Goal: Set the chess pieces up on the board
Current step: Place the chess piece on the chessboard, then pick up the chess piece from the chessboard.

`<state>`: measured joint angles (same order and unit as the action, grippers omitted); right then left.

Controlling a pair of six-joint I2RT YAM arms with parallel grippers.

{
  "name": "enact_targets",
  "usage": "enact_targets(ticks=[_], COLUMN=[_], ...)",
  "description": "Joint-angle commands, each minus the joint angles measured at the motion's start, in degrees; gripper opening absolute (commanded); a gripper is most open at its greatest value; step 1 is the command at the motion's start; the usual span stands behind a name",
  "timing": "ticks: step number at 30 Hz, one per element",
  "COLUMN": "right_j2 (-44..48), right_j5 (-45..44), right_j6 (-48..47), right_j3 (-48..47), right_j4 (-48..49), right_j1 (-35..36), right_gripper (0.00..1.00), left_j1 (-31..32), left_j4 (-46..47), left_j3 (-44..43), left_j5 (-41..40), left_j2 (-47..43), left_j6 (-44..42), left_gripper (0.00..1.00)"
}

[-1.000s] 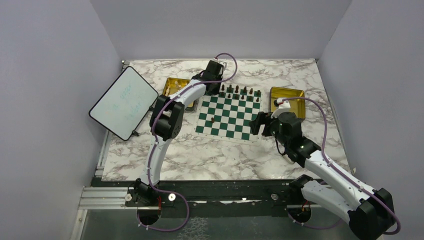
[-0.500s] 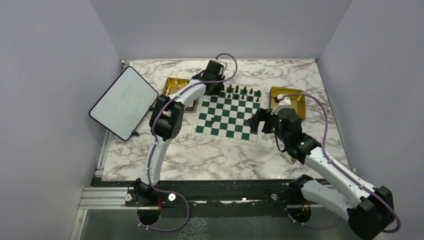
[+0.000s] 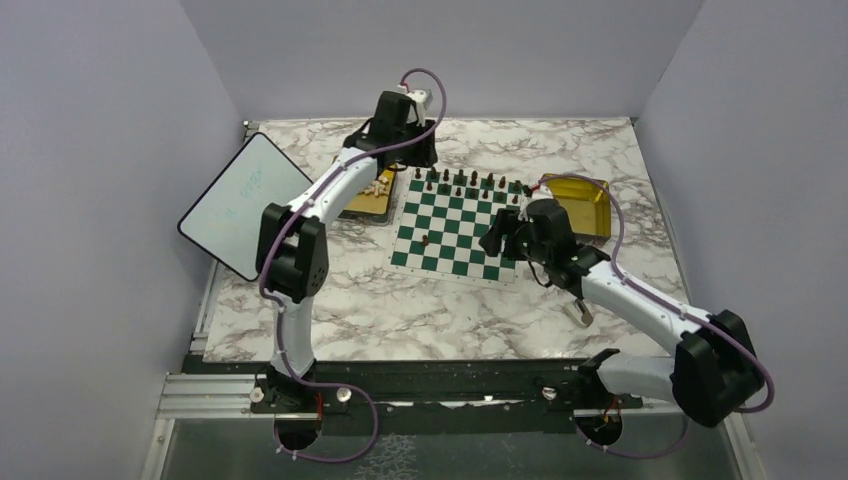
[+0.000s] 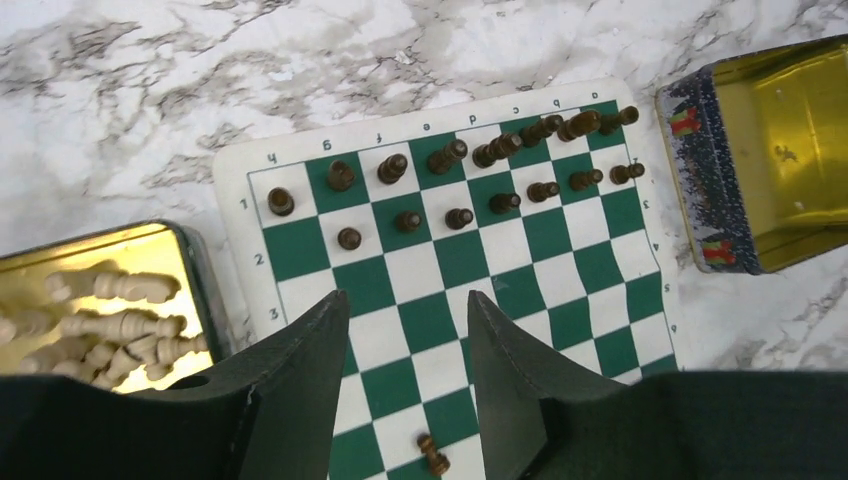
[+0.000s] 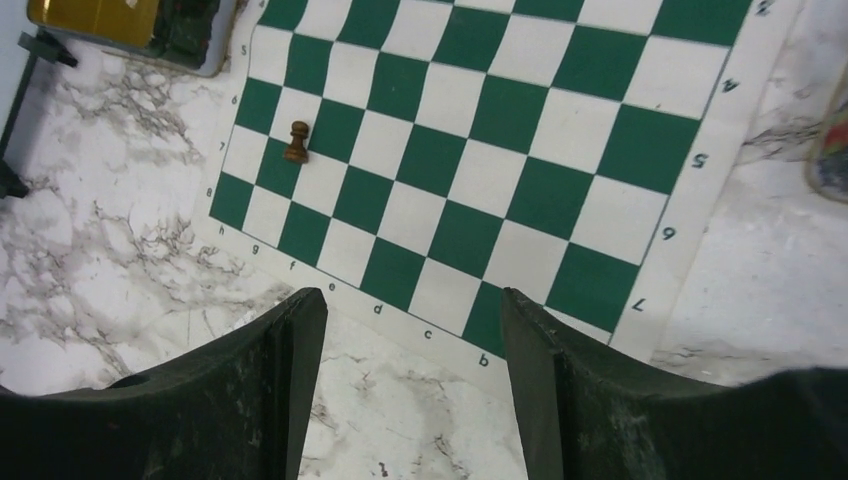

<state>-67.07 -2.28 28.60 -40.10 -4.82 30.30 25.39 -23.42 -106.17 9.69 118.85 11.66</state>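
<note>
Marble table [image 3: 400, 320] carries board [image 3: 455, 235] (dark pieces [image 4: 459, 216] along two end rows); left gripper [image 4: 405, 385] and right gripper [image 5: 412, 390] both gape, empty.

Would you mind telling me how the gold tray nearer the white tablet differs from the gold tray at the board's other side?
The tray nearer the white tablet holds a jumble of pale chess pieces; the other tray shows only bare gold floor. From above, the left arm overlaps the first tray, while the other tray lies mostly uncovered. Both are gold, rectangular and rest on the marble table beside the board.
</note>
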Motion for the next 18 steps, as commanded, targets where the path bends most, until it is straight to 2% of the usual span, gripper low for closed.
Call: enact_targets(ticks=[1,5,7,9,12,18], right_j2=[-6.36,-12.28,-15.72,-19.11,-23.92,-32.1], right_j5=[3.54,3.18,2.79,2.63,0.54,-1.88], right_j6=[3.09,3.13,3.05,3.12,2.5,1.36], right_j3=[-3.23,-5.72,-7.78,-9.63,-13.52,-20.87], right_j4=[3.39,4.37,4.34,5.79,5.73,4.91], right_j1=[2.01,5.21,6.81,8.36,10.27,12.4], right_gripper=[0.68,0.67,0.67,0.67,0.66,0.59], left_j1=[-3.72,-6.71,-7.98,-8.94,-10.5,-12.57], left_j4=[1.31,2.68,3.5,6.51,11.3,15.02], left_j3=[8.48,17.52,22.36,28.98,39.58,52.79], left_j5=[7.33,10.76,11.77,11.61,12.01,9.34], left_j2=[-9.26,-15.83,-19.17,-23.25,-29.69,-40.81], left_j6=[3.09,4.06,4.66,5.79,8.56,13.05], left_gripper=[0.5,0.54,0.61,0.66,0.69,0.77])
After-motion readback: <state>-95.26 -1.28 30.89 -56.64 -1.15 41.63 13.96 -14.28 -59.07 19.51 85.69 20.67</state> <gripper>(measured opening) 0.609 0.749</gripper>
